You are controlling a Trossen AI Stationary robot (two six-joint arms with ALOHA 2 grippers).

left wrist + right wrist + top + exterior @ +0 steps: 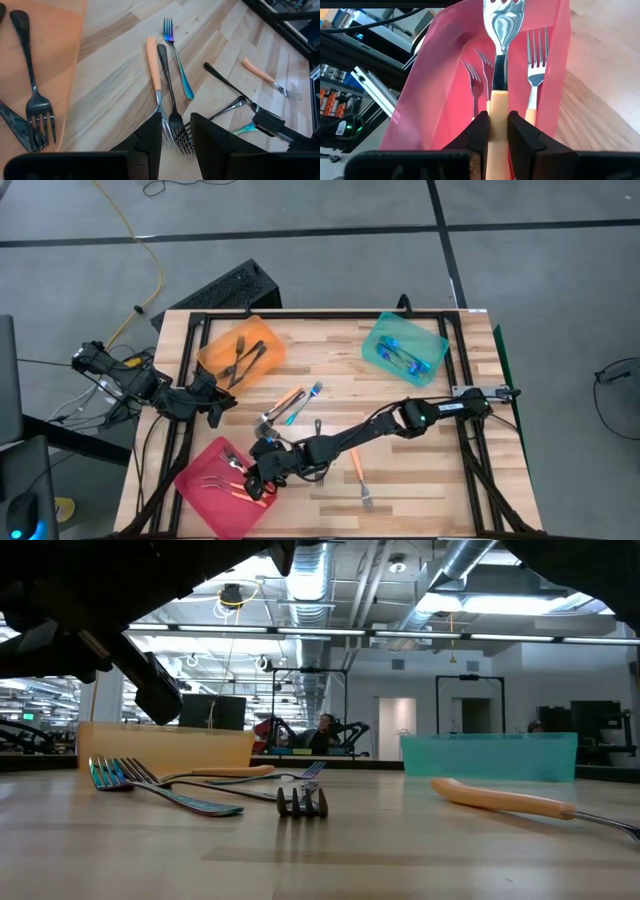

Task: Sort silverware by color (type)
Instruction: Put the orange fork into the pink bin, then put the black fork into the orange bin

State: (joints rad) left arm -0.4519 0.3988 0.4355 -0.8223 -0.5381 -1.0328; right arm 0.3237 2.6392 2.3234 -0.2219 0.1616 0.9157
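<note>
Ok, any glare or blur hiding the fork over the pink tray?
Right wrist view: the orange-handled fork held in the right gripper is sharp, with bright reflections on its head above the pink tray. Low view: dark, blurred arm shapes fill the top corners.

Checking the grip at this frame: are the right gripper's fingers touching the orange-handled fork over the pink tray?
Touching. In the right wrist view the right gripper has its fingers pressed on both sides of the orange-handled fork, above the pink tray.

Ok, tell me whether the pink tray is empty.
Not empty: the pink tray holds orange-handled forks; the right pincer grips another above it.
</note>
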